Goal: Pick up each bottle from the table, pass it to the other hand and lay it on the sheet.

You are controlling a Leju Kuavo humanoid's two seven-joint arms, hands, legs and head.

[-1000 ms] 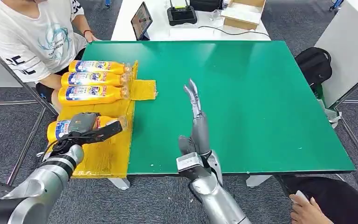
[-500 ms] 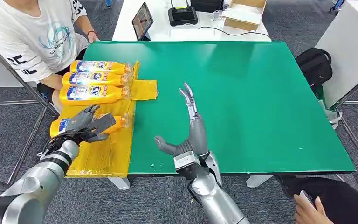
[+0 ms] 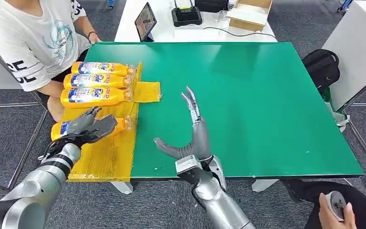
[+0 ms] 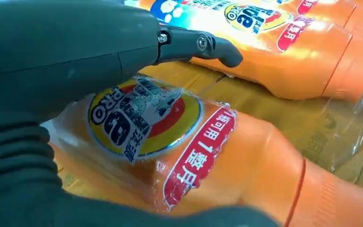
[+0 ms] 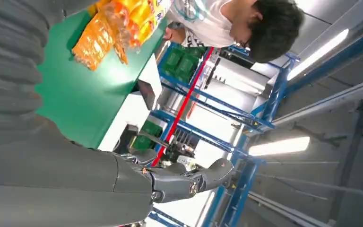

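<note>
Four orange bottles lie on their sides on the yellow sheet at the left of the frame, three together at upper left and the nearest bottle lower down, apart from them. Its round label reads "PRO" with Chinese writing on a red band. The left hand hovers over it, fingers spread, holding nothing; a second ago it lay closer on the bottle. The right hand stands open over the green table, its thumb now swung out.

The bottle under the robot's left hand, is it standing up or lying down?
Lying down. The bottle rests on its side on the yellow sheet, left hand over it.
</note>
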